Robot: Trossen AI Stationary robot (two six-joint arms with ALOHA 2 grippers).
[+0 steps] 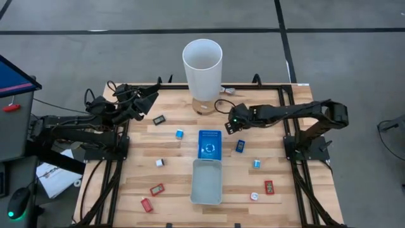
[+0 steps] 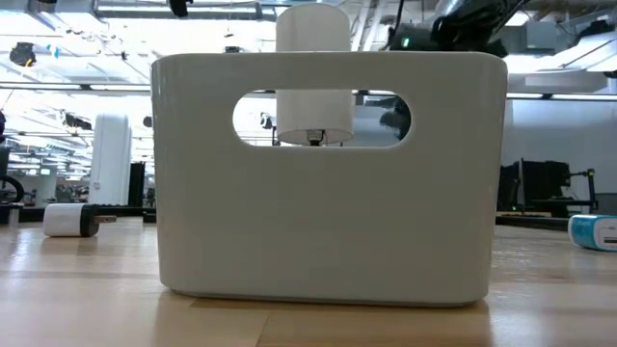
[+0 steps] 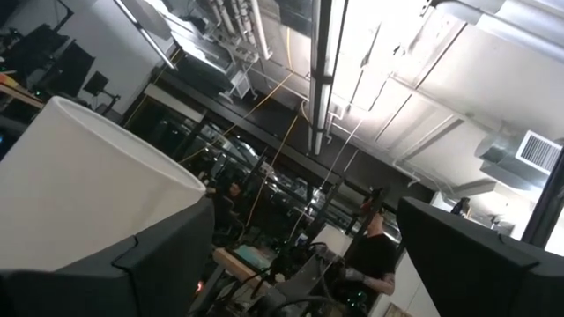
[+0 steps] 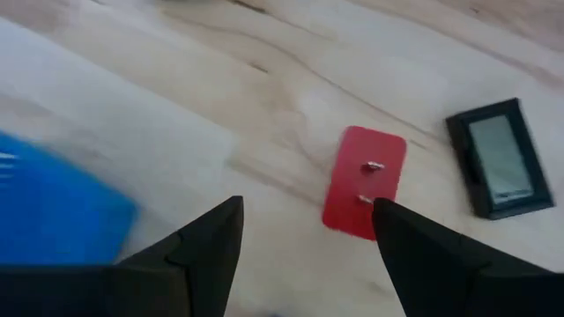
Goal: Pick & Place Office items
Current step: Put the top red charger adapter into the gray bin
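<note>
Small office items lie scattered flat on the wooden table: a black one (image 1: 159,118), blue ones (image 1: 180,133) (image 1: 240,146), red ones (image 1: 157,189) (image 1: 269,187). My right gripper (image 1: 230,126) hangs open, pointing down, right of the blue tray (image 1: 209,144). In its wrist view its fingers (image 4: 304,233) stand apart above bare wood, close to a red block (image 4: 365,182) with two small metal prongs on top. A black block with a light face (image 4: 500,169) lies beyond it. My left gripper (image 1: 147,101) waits open at the far left, raised and pointing upward (image 3: 322,264).
A tall white cylinder (image 1: 202,76) stands at the table's far middle. A pale grey tray (image 1: 207,182) sits just nearer than the blue one and fills the low view (image 2: 328,173). A person (image 3: 374,255) shows in the room beyond.
</note>
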